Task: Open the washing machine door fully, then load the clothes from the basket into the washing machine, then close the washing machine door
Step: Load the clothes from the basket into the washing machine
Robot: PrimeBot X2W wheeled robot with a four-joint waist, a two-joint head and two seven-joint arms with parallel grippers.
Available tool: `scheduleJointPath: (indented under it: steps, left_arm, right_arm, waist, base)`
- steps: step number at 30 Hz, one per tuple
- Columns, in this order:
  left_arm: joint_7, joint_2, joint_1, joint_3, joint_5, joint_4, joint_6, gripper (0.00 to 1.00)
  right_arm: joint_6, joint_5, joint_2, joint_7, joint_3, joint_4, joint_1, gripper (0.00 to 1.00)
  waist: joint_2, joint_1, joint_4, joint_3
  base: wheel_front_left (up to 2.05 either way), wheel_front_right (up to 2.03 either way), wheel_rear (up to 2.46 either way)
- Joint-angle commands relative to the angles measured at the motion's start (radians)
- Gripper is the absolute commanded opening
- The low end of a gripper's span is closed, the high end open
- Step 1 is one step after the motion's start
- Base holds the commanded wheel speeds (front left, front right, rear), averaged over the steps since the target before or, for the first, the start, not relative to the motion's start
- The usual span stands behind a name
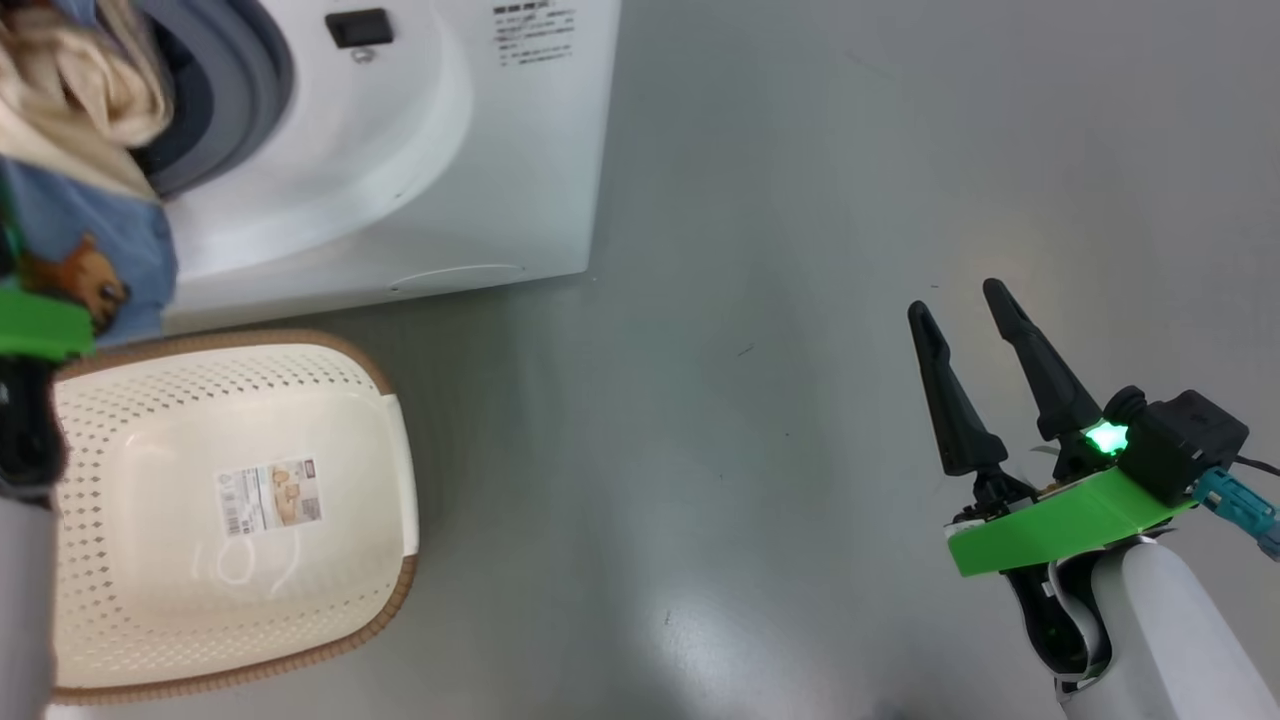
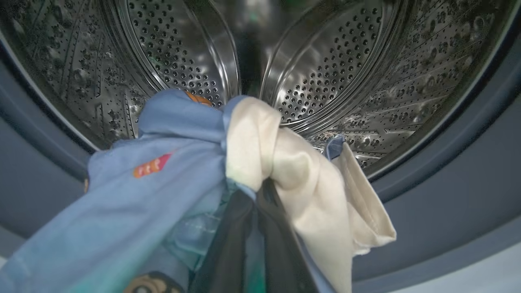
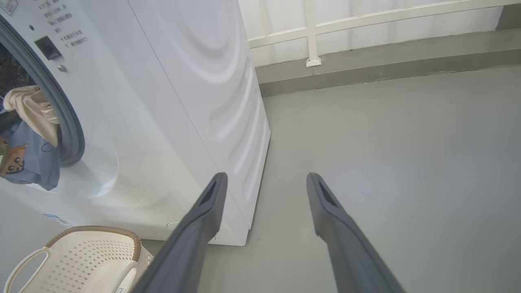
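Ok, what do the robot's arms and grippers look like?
Both arms have pale grey forearms and green wrist brackets. The right gripper has two long, tapered dark fingers, a glowing green light, a black block and a teal cable plug. The left gripper has dark fingers too.

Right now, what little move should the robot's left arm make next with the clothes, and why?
Probably push the left gripper a bit deeper into the steel drum before letting go. It is shut on the clothes right at the opening, and the blue part hangs out over the grey gasket, so dropping here might let them slip out.
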Motion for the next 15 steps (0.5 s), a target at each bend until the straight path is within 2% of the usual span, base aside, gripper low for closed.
scheduleJointPath:
  steps: [1, 9, 15]
  left_arm:
    - [-0.005, 0.061, -0.032, 0.018, -0.009, -0.012, -0.003, 0.0]
    - [-0.005, 0.104, -0.175, -0.01, -0.017, 0.093, -0.003, 0.0]
    - [-0.005, 0.139, -0.284, 0.009, 0.052, 0.176, -0.003, 0.0]
  right_arm:
    - [0.002, -0.002, 0.007, -0.005, 0.028, -0.019, 0.027, 1.0]
    - [0.002, 0.004, 0.019, -0.005, 0.046, -0.016, 0.022, 1.0]
    - [0.002, 0.008, 0.023, -0.005, 0.061, -0.012, 0.01, 1.0]
  waist:
    - [0.0, 0.0, -0.008, -0.001]
    - [0.0, 0.0, -0.039, 0.009]
    - [0.0, 0.0, -0.07, 0.026]
  base:
    - [0.0, 0.0, 0.0]
    - [0.0, 0.0, 0.0]
    - [0.0, 0.0, 0.0]
